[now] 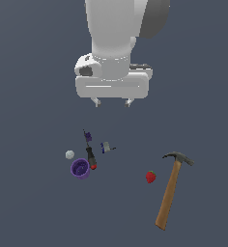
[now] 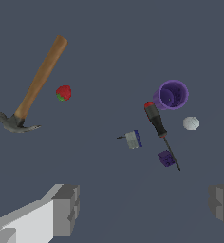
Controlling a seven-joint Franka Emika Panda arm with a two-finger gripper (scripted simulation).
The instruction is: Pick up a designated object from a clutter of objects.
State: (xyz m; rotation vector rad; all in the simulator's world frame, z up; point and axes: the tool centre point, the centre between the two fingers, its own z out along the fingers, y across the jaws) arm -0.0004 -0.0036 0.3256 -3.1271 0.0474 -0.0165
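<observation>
Your gripper (image 1: 112,102) hangs high with its fingers (image 2: 61,209) wide apart, holding nothing. Below lie the hammer (image 1: 170,193), the purple cup (image 1: 80,169), the stick (image 1: 91,158), and the ball (image 1: 69,154). Your small white-and-blue piece (image 1: 106,147) sits just beside the stick.

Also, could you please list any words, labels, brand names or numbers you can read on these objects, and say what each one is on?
None: no readable text in either view.
The wooden-handled hammer, purple cup and black-and-red screwdriver show plain surfaces.
The tiny grey-white piece with dark blue parts is too small to tell.
</observation>
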